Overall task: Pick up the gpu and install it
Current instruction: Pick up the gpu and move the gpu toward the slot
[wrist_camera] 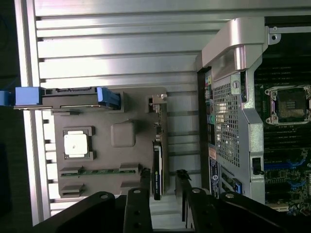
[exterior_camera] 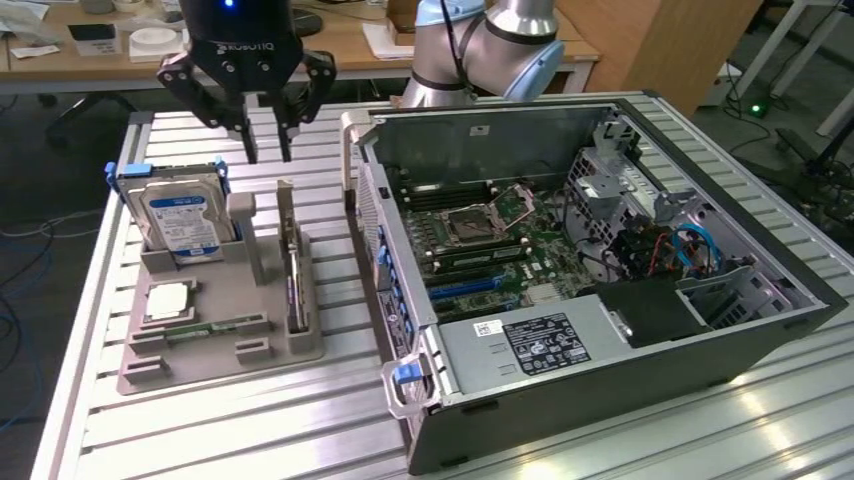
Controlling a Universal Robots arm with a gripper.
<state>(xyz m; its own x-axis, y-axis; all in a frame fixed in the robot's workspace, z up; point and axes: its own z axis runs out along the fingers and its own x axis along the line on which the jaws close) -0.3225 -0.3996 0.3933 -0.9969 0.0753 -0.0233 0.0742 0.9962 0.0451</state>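
Jaws part-open, nothing in them: gripper (exterior_camera: 267,150) hangs above the far end of the tray (exterior_camera: 200,355), clear of every part. gpu (exterior_camera: 295,280) stands on edge in its tray slot, on the side nearest the case (exterior_camera: 574,360), with the pale bracket end rising like a post. In the wrist view the fingers (wrist_camera: 141,204) straddle the card's line, so alignment looks roughly right; I'd call this the approach for the pick. To do it well, come straight down with pads on the two flat board faces, not on the bracket. The card is thin and rigid, so centre it in the gap, or one finger will likely shove it sideways in the slot. Mind the hard drive (exterior_camera: 184,220): a thick silver block with blue label and blue rails, upright on the tray's other side. Tray is matte grey plastic with moulded pockets. Table (exterior_camera: 267,420) is ribbed, shiny aluminium. Case is dark sheet metal, lying open, green board inside.
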